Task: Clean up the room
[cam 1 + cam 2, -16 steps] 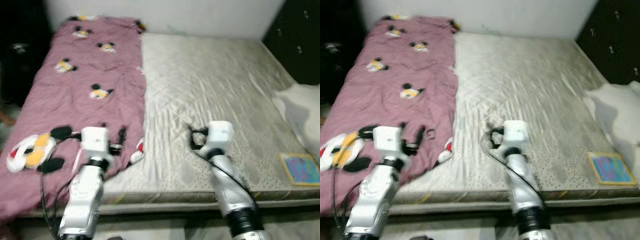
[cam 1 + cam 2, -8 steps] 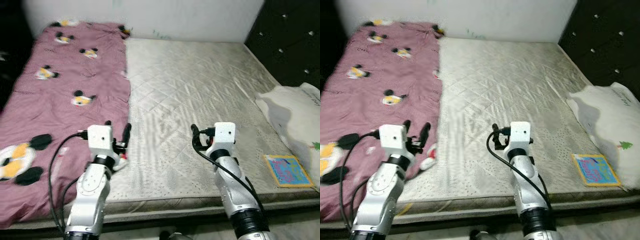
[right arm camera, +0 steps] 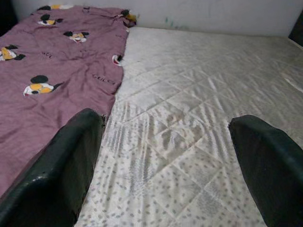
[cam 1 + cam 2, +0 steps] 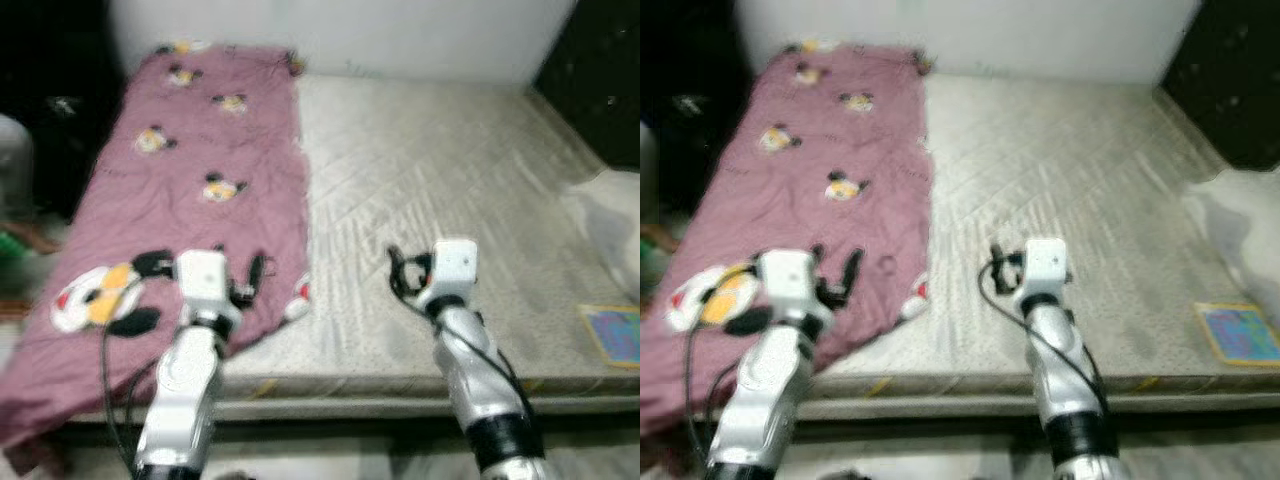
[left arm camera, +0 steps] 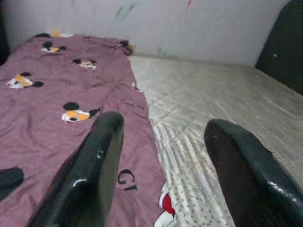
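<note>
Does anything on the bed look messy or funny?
Yes. The pink blanket covers just the left strip of the mattress, leaving the rest bare. A colourful book lies near the right front edge.

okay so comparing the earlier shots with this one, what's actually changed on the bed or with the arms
Both grippers shifted a little and the camera swung: the whole scene slid sideways, then back. The purple blanket still covers the mattress's left side, the colourful book lies near its right edge. The left gripper and right gripper stay raised over the bed, fingers open, empty.
</note>
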You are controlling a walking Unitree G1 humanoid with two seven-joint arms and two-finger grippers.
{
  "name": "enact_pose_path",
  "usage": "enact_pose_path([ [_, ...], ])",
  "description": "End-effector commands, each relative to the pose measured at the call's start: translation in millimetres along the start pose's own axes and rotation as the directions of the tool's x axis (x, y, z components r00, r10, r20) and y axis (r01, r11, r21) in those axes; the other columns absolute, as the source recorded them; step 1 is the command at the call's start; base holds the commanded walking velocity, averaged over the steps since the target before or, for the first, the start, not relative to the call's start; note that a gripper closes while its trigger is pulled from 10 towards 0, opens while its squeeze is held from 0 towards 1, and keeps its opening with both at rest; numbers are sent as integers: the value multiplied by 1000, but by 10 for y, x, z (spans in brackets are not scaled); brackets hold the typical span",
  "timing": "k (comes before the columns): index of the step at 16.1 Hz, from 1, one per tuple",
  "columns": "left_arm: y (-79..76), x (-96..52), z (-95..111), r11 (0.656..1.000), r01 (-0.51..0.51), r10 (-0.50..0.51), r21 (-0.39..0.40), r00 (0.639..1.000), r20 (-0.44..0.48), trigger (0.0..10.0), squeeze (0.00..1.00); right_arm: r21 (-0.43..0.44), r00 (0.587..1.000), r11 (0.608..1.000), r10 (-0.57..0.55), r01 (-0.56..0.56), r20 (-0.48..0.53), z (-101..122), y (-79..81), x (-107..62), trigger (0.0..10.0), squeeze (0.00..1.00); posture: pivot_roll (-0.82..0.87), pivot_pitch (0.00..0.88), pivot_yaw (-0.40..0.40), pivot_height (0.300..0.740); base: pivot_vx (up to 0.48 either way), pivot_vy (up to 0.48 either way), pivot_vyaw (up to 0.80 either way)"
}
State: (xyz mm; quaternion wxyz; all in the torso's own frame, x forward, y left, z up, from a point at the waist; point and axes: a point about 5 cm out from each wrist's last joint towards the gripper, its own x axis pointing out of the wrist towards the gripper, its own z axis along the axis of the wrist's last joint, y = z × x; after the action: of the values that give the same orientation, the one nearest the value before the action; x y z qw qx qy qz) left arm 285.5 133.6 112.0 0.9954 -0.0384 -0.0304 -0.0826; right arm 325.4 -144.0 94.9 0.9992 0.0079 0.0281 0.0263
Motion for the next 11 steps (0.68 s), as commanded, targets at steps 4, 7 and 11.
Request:
enact_pose_path([
  [4,46,-1,3,1000,-17,17,10,1000,-8,10000,0,4,1000,1000,7,-7,0,4,17,3,10000,0,-14,120,-80,740,0,480,0],
  [7,45,1,4,1000,-18,18,9,1000,-10,10000,0,4,1000,1000,5,-5,-1,6,15,5,10000,0,-16,123,-79,740,0,480,0],
  [11,23,-3,5,1000,-7,7,10,1000,-10,10000,0,-11,1000,1000,13,-13,5,15,31,8,10000,0,-16,122,-78,740,0,480,0],
])
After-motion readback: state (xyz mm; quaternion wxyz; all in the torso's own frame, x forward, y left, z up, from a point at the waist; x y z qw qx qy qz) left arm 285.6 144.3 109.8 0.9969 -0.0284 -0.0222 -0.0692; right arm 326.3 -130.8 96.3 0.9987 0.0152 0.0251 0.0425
